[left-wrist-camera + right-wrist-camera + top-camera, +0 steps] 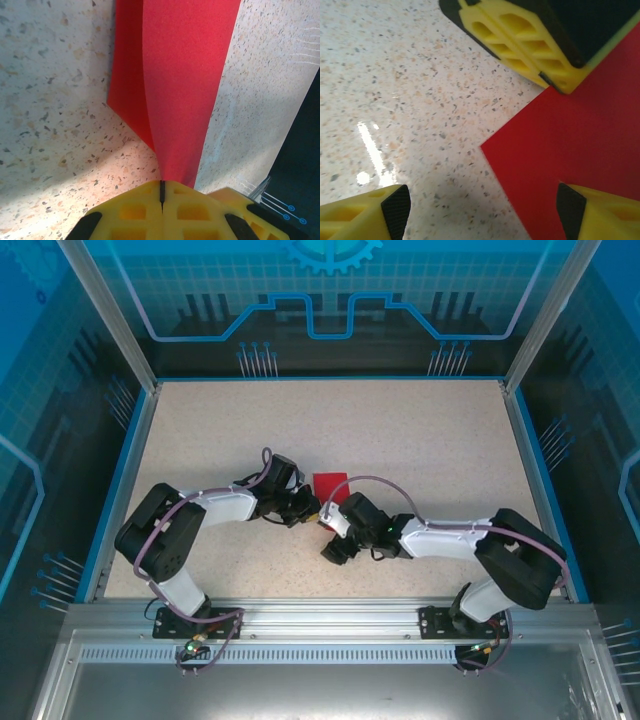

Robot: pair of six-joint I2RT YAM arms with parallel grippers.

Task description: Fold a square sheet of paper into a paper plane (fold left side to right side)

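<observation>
1. Left arm [165, 540] and right arm [510, 560]: mounted on the metal rail [330, 615] at the near edge, both reaching inward to meet near the table's centre.
2. Right gripper [480, 212]: yellow, black-padded fingers spread wide apart with nothing held between them. One tip is over bare tabletop and the other over the red paper; whether they touch the surface cannot be told.
3. Left gripper [162, 192]: yellow fingers pressed together, pinching an edge of the red sheet of paper [180, 85].
4. Red sheet of paper: near the table's centre, just beyond the two grippers. The pinched part rises from the fingers and bows over a lower layer that lies flat on the surface.
5. Speckled tabletop [420, 430]: beige, bounded by a blue rim [325, 379], bearing the sheet.
6. Blue patterned back panel [330, 300]: upright beyond the far rim.
</observation>
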